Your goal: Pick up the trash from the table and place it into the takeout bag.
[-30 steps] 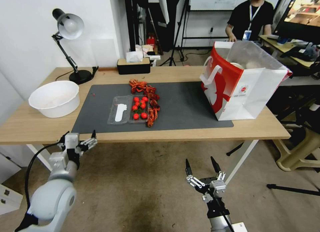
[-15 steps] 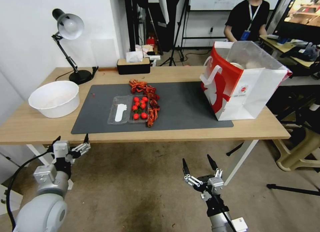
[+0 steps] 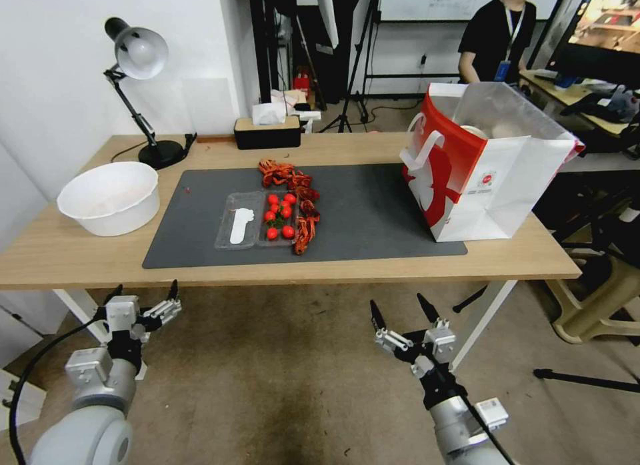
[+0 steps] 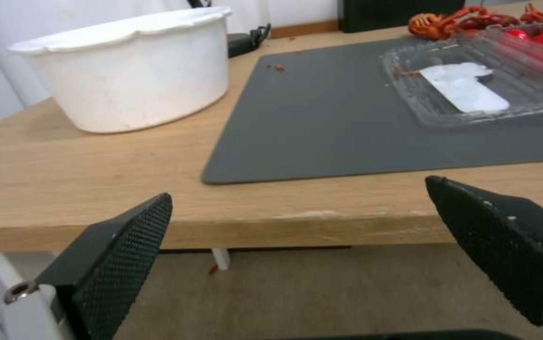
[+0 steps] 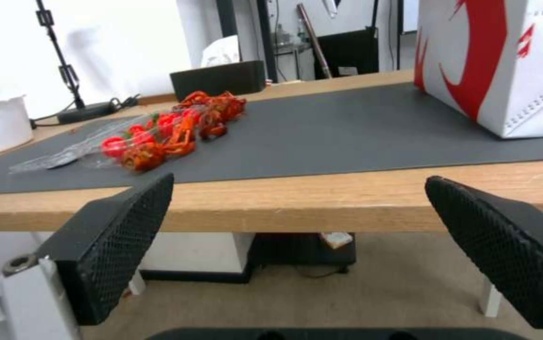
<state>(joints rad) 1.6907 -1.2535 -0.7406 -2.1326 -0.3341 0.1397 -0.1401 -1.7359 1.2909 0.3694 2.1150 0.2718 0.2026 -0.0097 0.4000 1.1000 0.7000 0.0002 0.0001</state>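
Below the table's (image 3: 400,268) front edge, both grippers hang with jaws spread, grasping nothing.
Left gripper (image 3: 141,297) lower left, right gripper (image 3: 402,310) lower centre, mesh-textured black pads (image 4: 120,245); glossy red crayfish shells (image 3: 303,205) and a ribbed clear plastic tray (image 3: 257,219) lie mid-frame on the matte grey mat (image 3: 373,211); the stiff red-and-white takeout bag (image 3: 483,168) stands at right.

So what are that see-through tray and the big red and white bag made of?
The tray looks like thin clear plastic: glossy, ribbed, the mat showing through. The takeout bag seems stiff matte paper with crisp folds, lined with what looks like clear plastic film.
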